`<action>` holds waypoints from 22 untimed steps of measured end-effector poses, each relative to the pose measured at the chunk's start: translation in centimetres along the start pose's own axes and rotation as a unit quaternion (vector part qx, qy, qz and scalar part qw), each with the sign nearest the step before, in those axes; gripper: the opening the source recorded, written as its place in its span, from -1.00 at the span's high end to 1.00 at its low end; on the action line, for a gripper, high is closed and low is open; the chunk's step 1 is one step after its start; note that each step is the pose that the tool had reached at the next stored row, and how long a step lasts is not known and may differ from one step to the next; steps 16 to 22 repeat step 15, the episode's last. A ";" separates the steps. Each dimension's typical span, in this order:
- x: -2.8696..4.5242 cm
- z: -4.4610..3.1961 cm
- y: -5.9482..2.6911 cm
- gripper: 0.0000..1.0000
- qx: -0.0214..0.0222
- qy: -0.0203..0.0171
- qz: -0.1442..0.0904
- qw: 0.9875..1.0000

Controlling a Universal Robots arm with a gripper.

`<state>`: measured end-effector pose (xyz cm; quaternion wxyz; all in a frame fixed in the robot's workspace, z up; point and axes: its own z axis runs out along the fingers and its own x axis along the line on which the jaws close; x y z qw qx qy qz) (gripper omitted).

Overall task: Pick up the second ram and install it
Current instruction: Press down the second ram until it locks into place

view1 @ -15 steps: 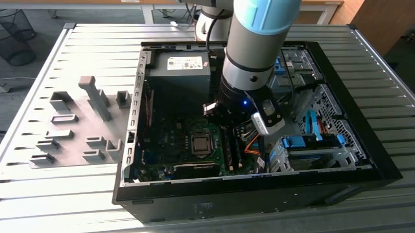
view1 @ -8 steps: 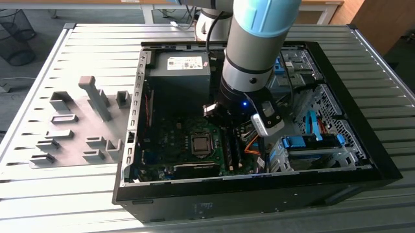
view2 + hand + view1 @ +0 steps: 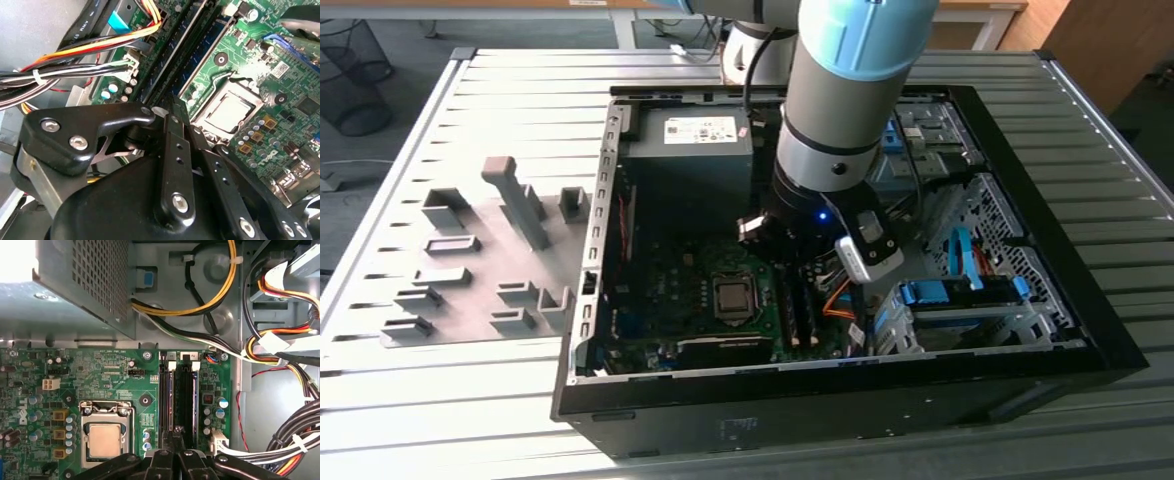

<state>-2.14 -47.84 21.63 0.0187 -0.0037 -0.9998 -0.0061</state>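
My gripper (image 3: 175, 432) reaches down into the open computer case (image 3: 1067, 350), over the memory slots beside the processor socket (image 3: 104, 439). In both wrist views its fingers are pressed together at the tips, with no gap between them. The second ram (image 3: 177, 397) stands edge-on in a slot, a thin dark strip running away from the fingertips (image 3: 172, 107). The tips hover right at its near end; I cannot tell whether they touch it. In the exterior view the arm's wrist covers the gripper (image 3: 790, 262) above the motherboard (image 3: 680, 290).
Bundles of yellow, black and white cables (image 3: 280, 355) run close beside the slots. The grey power supply box (image 3: 691, 140) fills the case's far corner. Blue drive brackets (image 3: 947, 295) sit at the exterior view's right. A grey fixture with upright blocks (image 3: 494, 250) lies outside the case.
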 end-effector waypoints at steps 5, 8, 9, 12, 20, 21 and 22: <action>0.08 -1.78 0.01 0.80 -0.001 0.000 0.000 1.000; 0.08 -1.79 0.01 0.80 -0.001 0.000 0.000 1.000; 0.08 -1.80 0.00 0.80 -0.001 0.000 0.000 1.000; 0.09 -1.80 0.01 0.80 -0.001 0.000 0.000 1.000; 0.09 -1.80 0.01 0.80 -0.001 0.000 0.000 1.000; 0.09 -1.80 0.01 0.80 -0.001 0.000 0.000 1.000; 0.09 -1.80 0.01 0.80 -0.001 0.000 0.000 1.000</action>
